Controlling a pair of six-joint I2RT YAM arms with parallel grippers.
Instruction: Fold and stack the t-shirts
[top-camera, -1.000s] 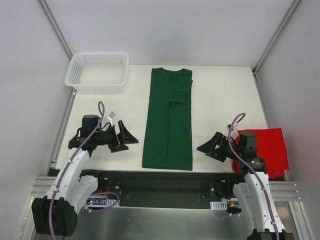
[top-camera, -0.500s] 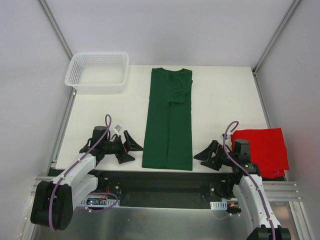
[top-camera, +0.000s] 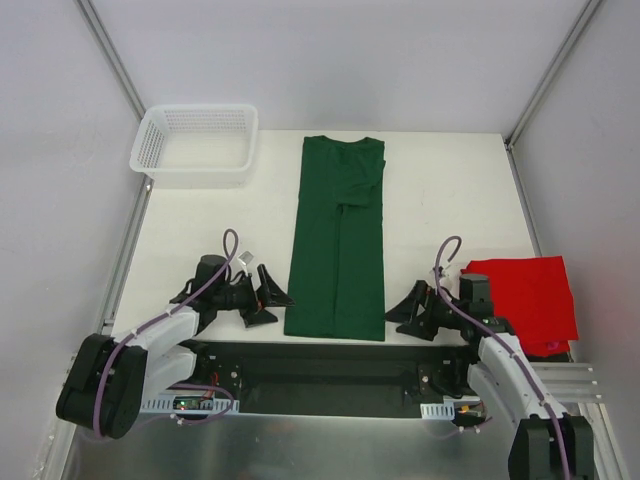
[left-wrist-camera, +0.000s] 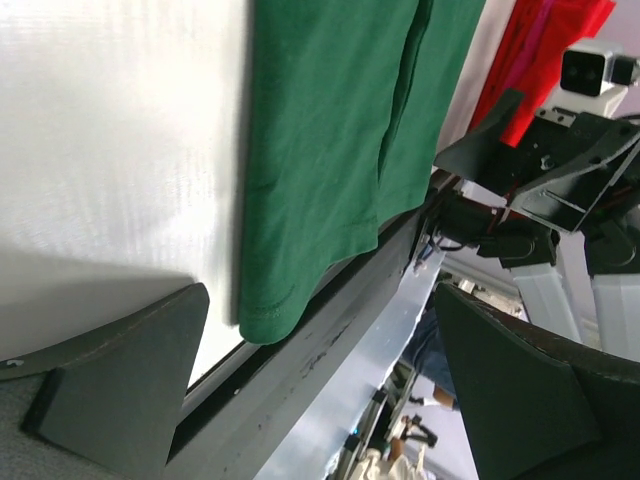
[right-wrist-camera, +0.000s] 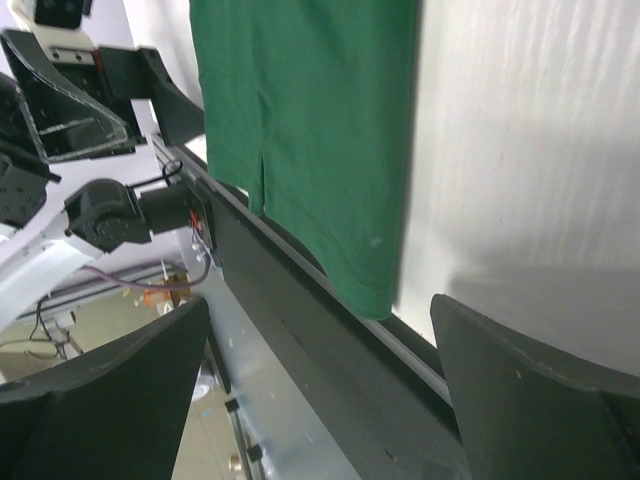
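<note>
Both my arms now sit lower than a second ago, left gripper (top-camera: 271, 303) and right gripper (top-camera: 402, 316) open and empty flanking the near hem of the green t-shirt (top-camera: 337, 250), folded lengthwise on the worktop (top-camera: 440, 200), red t-shirt (top-camera: 530, 295) apart at right; crosswise fold and stacking remain, I judge.

White mesh basket (top-camera: 190, 166) at far-left corner of table (top-camera: 450, 200)
</note>
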